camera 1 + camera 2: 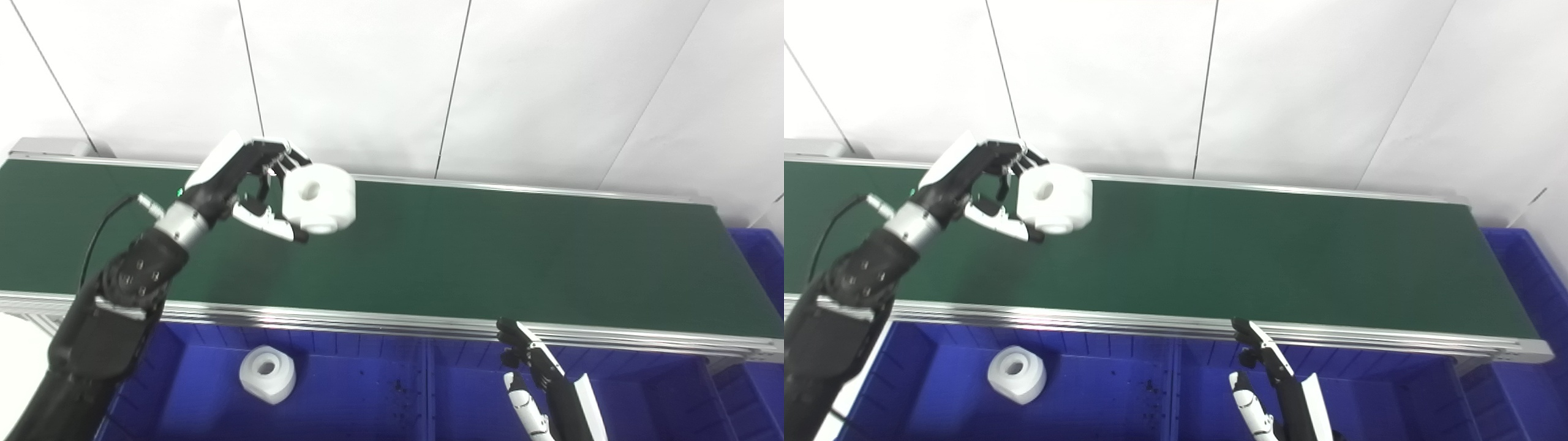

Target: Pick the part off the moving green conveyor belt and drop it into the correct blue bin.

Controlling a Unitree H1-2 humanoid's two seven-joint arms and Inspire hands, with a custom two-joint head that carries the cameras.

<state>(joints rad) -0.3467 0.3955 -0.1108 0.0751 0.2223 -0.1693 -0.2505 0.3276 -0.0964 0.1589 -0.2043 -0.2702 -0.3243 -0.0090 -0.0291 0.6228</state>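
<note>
The green conveyor belt [465, 257] runs across the view, its left end cut off by the frame. Below it sit blue bins [367, 392], their near edges out of sight; another blue bin [759, 257] at the right shows only in part. The left robot hand [257, 184] is above the belt, fingers and thumb closed around a white part [320, 198] with a round hole. The right robot hand [533, 380] rises over the bins, fingers apart, holding nothing, its palm cut off. A 2nd white part [267, 373] lies in the left bin.
</note>
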